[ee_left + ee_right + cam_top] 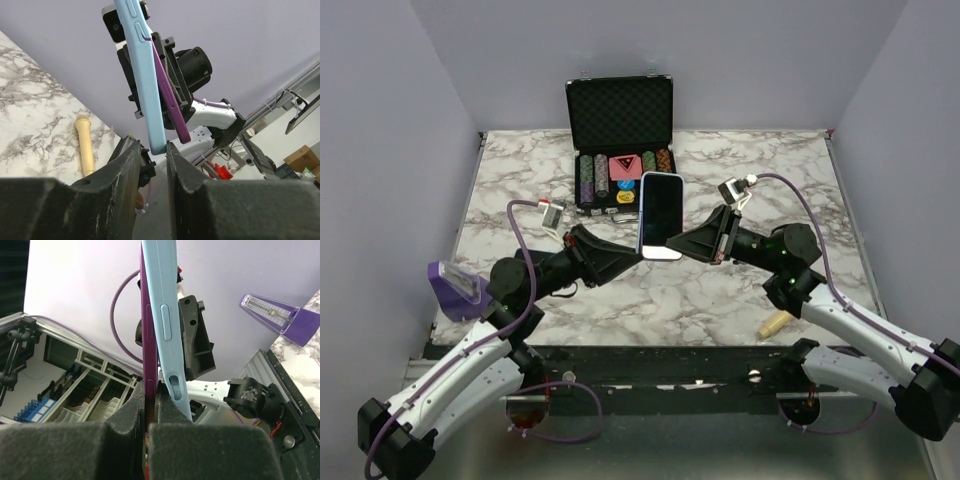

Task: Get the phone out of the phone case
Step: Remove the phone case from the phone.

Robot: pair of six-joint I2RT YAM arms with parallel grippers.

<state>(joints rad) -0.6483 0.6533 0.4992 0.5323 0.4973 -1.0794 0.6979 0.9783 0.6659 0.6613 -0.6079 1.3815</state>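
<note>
My right gripper (149,390) is clamped on the stiff, slick-looking phone (660,210), aloft just in front of the chip box (620,110); the left gripper (151,148) has its jaws apart round the bendy case (145,75) corner, where I'd pinch.

**Both arms met tip to tip above the table**

My left arm (470,370) was bent at the elbow and reached forward and to the right. My right arm (860,330) mirrored it, reaching forward and to the left, so the two wrists faced each other. My left gripper (632,254) had its fingers (127,165) a narrow gap apart, with the lower end of the phone case (147,85) between them. I could not tell whether both pads pressed it. My right gripper (678,246) had its fingers (127,415) pinched almost together on the thin edge of the phone (145,330).
</note>
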